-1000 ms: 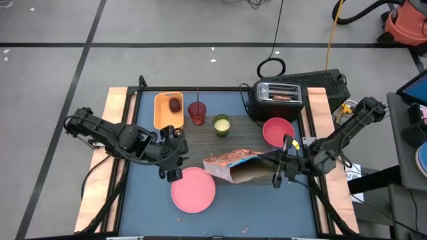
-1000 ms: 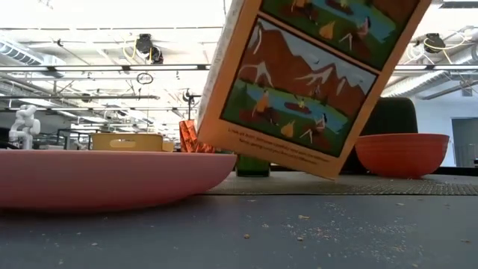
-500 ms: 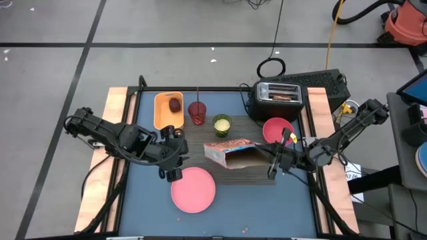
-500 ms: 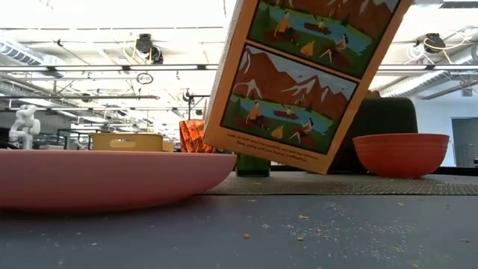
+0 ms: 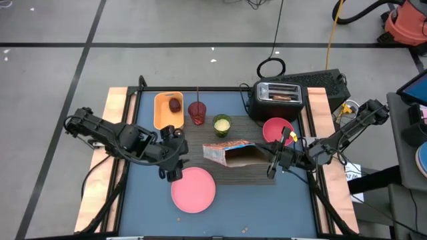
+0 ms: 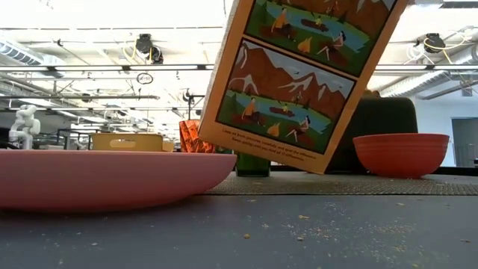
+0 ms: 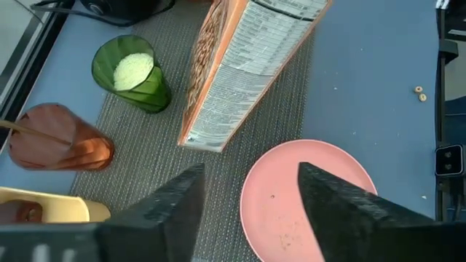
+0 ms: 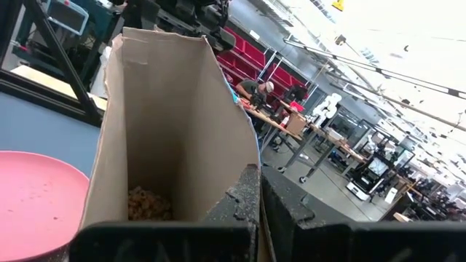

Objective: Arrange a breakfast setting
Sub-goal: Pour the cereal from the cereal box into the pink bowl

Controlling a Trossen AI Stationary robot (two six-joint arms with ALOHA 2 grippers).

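Note:
My right gripper is shut on the open end of a cereal box, which hangs tilted over the dark woven placemat. My left gripper is open and empty, high above the far left rim of the flat pink plate, which lies on the table. The pink-red bowl and green cup stand on the placemat. The red tumbler stands beside its far left corner. The dark-red fruit lies in a yellow tray. Toast sticks in a toaster. My right gripper pinches one side wall of the box at its open rim, one finger inside the box and one outside. The fingers come from the table's right side. The box is lifted clear of the placemat and tilted, its closed end lower and toward the left. Cereal lies inside.
The black toaster stands at the far right behind the bowl. Cereal crumbs lie scattered on the blue table near its front edge. Wooden boards run along the table's left and right sides.
My right gripper has gone a little toward the table's far edge with the cereal box. The box has stayed tilted and clear of the table, and now hangs farther back over the placemat.

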